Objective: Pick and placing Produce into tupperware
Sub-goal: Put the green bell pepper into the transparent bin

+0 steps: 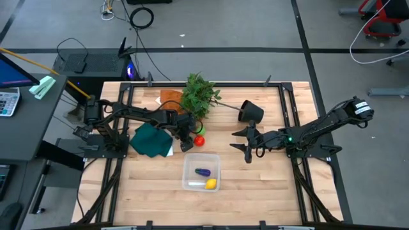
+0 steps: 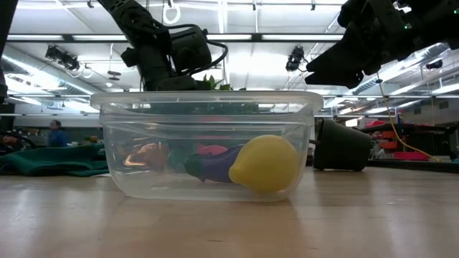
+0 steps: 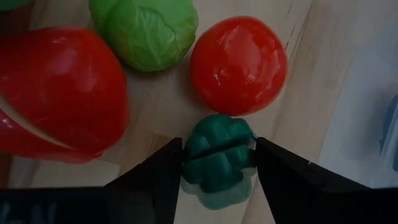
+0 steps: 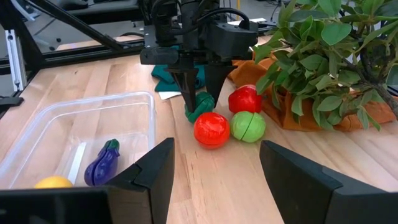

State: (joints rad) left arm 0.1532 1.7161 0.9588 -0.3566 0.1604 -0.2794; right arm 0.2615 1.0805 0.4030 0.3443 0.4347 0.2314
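The clear tupperware [image 1: 189, 161] sits at the table's near middle with a purple eggplant [image 1: 203, 172] and a yellow lemon [image 1: 210, 184] inside. In front of the plant lie a red tomato [image 3: 239, 65], a light green vegetable [image 3: 146, 31] and a red pepper [image 3: 56, 87] on the wood. My left gripper [image 3: 217, 168] stands over a dark green vegetable [image 3: 217, 152] beside them, part open around it. My right gripper [image 1: 246, 148] hangs open above the table, right of the tub, holding nothing. My left gripper has the dark green vegetable's two opposite sides [image 3: 186, 155] between its two fingers. The fingers [image 4: 189, 93] slant down steeply from above, coming from the table's left. The vegetable sits on the wood [image 4: 200, 111], close to the red tomato.
A leafy plant [image 1: 199, 94] lies tipped over at the far middle, its black pot [image 1: 251, 112] on its side to the right. A dark green cloth [image 1: 150, 139] lies left of the produce and an orange cloth [image 1: 169, 98] under the plant. Bare wood shows near and right.
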